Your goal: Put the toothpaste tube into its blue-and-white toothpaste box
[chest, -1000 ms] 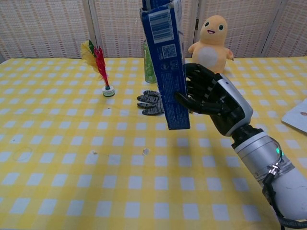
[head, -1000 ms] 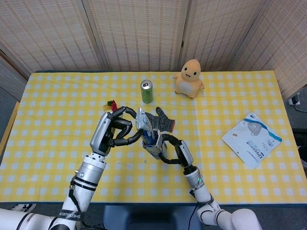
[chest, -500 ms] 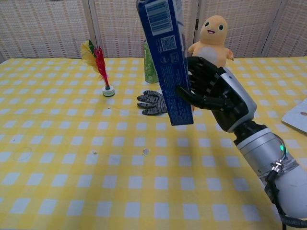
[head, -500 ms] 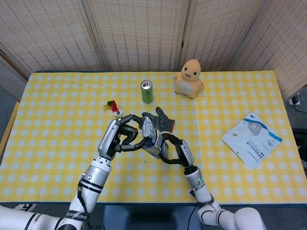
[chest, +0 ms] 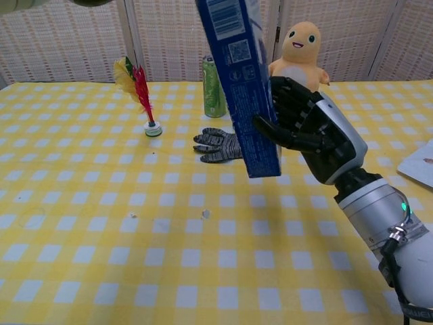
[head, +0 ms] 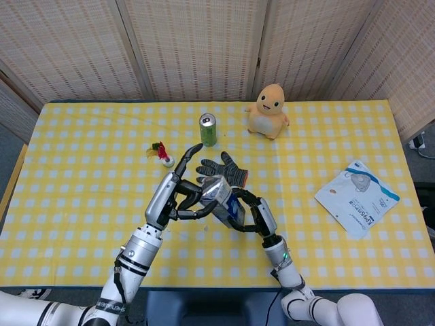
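My right hand (head: 255,212) grips the blue-and-white toothpaste box (head: 224,200) from the right and holds it tilted above the table. The chest view shows the box (chest: 242,88) tall in front of the right hand (chest: 308,128), with its top cut off by the frame. My left hand (head: 181,193) is at the box's upper end, one finger stretched out and the others curled against the box. The toothpaste tube does not show in either view. Whether the left fingers pinch anything is hidden.
A grey knit glove (head: 228,170) lies just behind the hands. Further back stand a green can (head: 208,130) and a yellow plush duck (head: 268,109). A feather shuttlecock (head: 160,152) is at the left, a white mask packet (head: 357,197) at the right.
The tube end that stuck out of the box top has dropped out of sight. My left hand moved right against the box and stretched out one finger. The box kept about the same tilt.
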